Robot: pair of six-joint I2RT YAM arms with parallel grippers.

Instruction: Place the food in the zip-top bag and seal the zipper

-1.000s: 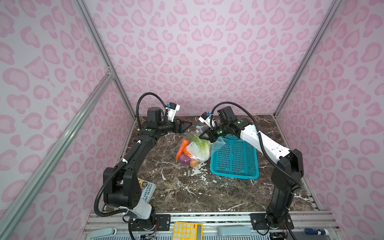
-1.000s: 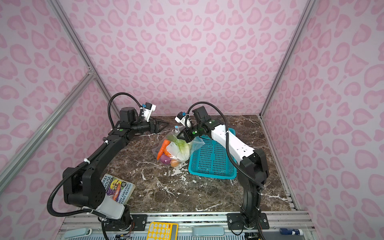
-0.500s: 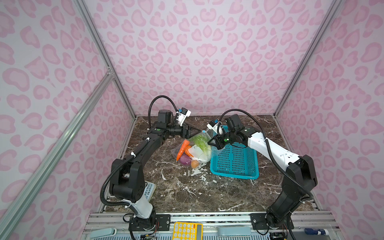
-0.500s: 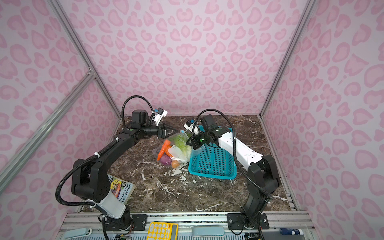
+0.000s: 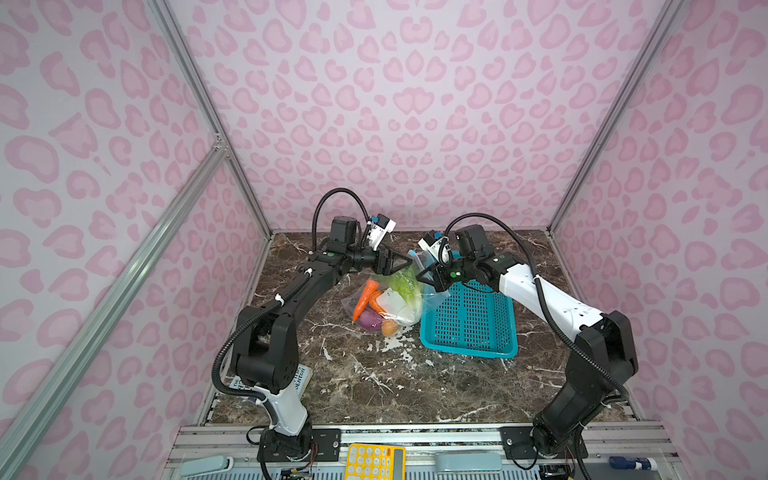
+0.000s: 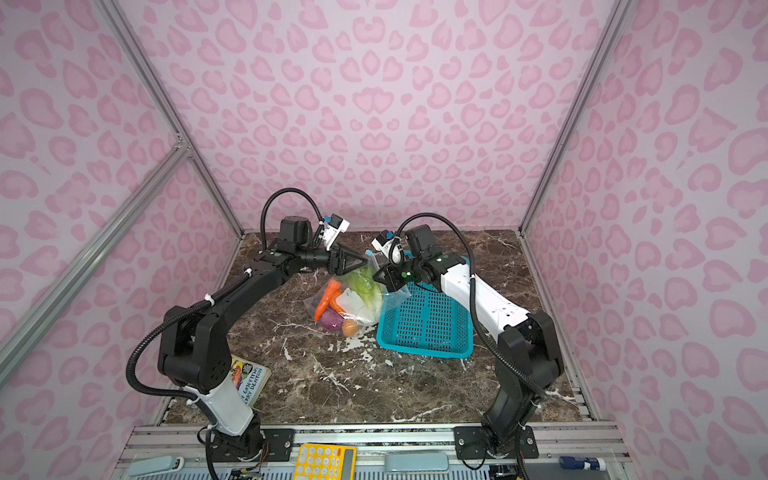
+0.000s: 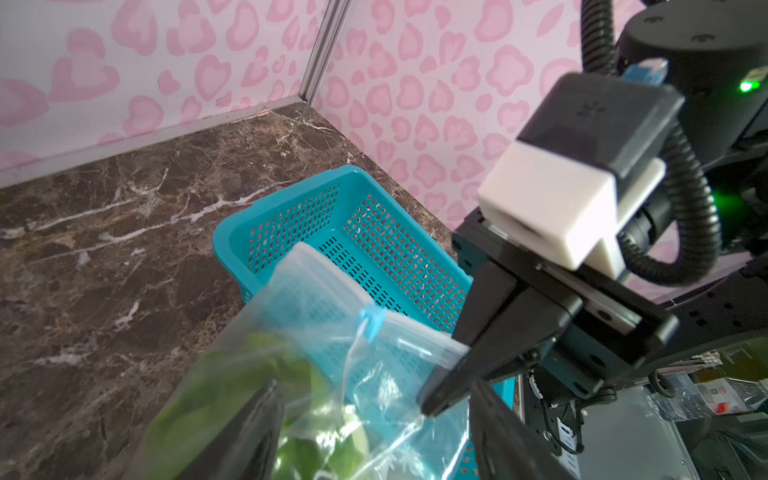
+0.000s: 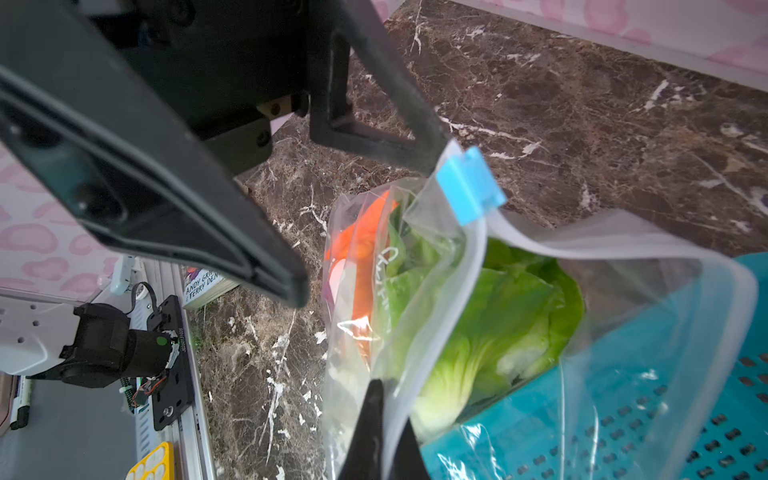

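The clear zip-top bag (image 5: pixel 390 305) stands on the marble beside the basket, its mouth gaping. The food shows inside it: a green-white cabbage (image 8: pixel 498 324), a carrot (image 5: pixel 363 297), a purple onion (image 5: pixel 367 321) and a small orange piece (image 5: pixel 388 328). The zipper (image 8: pixel 478 253) runs from its blue slider (image 8: pixel 469 185) along the mouth edge. My right gripper (image 8: pixel 380 436) is shut on that edge away from the slider. My left gripper (image 7: pixel 374 436) is open, straddling the bag's top, with one fingertip (image 8: pixel 432 153) at the slider's corner. In both top views the grippers (image 5: pixel 401 262) (image 6: pixel 380 276) meet over the bag.
A teal perforated basket (image 5: pixel 469 320) lies right of the bag, which leans on its near rim (image 7: pixel 232 245). A book (image 6: pixel 249 376) lies at the front left by the left arm's base. A yellow calculator (image 5: pixel 374 459) sits on the front rail.
Both grippers have shifted right, toward the basket. The left gripper came in from the back left to the bag's slider end. The right one stayed shut on the bag's edge.
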